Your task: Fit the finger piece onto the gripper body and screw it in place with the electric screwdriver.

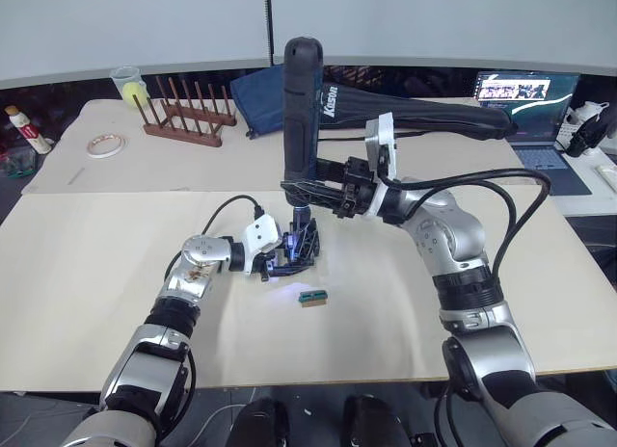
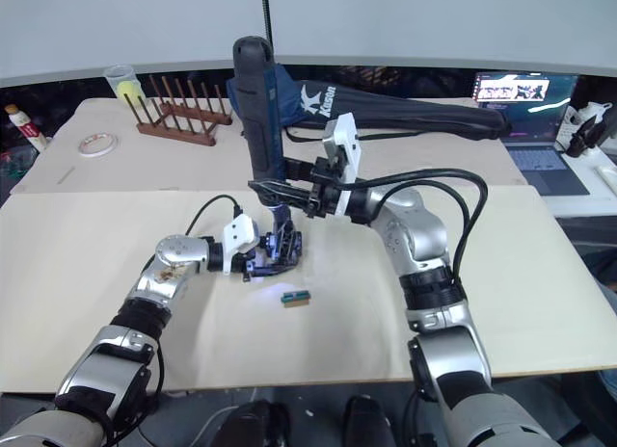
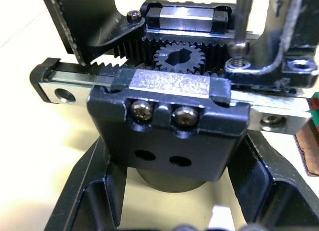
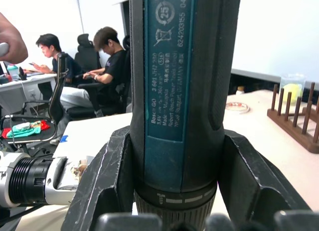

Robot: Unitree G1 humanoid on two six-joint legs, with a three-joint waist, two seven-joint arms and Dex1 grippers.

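The gripper body [image 1: 299, 247] stands on the table's middle, and my left gripper [image 1: 274, 262] is shut on its round base. In the left wrist view its gear, toothed racks and rail [image 3: 169, 84] show close up. My right gripper [image 1: 310, 190] is shut on the electric screwdriver [image 1: 301, 100], holding it upright above the body. The handle [image 4: 179, 91] sits between the black fingers [image 4: 102, 186]. The silver bit [image 3: 242, 17] rests on a screw [image 3: 239, 48] in a black part, apparently the finger piece [image 3: 271, 66], on the rail's end.
A small green-and-brown block [image 1: 313, 298] lies just in front of the body. At the back are a wooden rack [image 1: 188, 115], tape roll [image 1: 105, 144], cup [image 1: 128, 83], long black bag [image 1: 424, 110] and laptop [image 1: 530, 105]. People sit at desks [image 4: 75, 66] behind.
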